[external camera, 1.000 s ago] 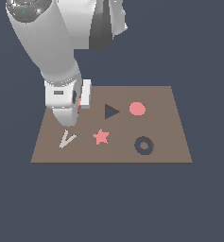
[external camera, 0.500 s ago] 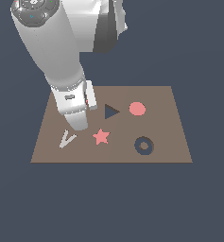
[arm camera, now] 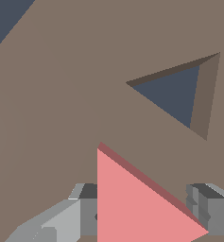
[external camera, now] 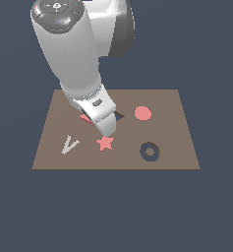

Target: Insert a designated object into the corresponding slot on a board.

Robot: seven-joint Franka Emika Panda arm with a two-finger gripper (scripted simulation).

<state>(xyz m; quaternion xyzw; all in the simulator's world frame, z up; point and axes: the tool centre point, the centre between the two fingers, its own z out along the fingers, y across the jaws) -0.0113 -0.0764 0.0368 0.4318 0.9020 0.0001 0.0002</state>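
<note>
The salmon-red triangular block (arm camera: pixel 132 203) sits between the two grey fingers (arm camera: pixel 61 220) of my gripper (arm camera: pixel 142 215), which is shut on it. The exterior view shows only a red corner of the block (external camera: pixel 84 118) beside the hand. There the gripper (external camera: pixel 106 130) hangs low over the brown board (external camera: pixel 172 133). The dark navy triangular slot (arm camera: pixel 175 94) lies a short way ahead of the block in the wrist view. In the exterior view the slot (external camera: pixel 119 116) is mostly hidden behind the hand.
On the board lie a red star (external camera: pixel 105 143) right under the fingertip, a red round disc (external camera: pixel 143 113), a dark ring-shaped recess (external camera: pixel 149 151) and a grey V-shaped piece (external camera: pixel 69 144). The big white arm (external camera: pixel 71 49) leans over the board's left half.
The gripper has moved toward the exterior view's right and slightly nearer, from the board's left part to just beside the triangular slot, which it now mostly covers.
</note>
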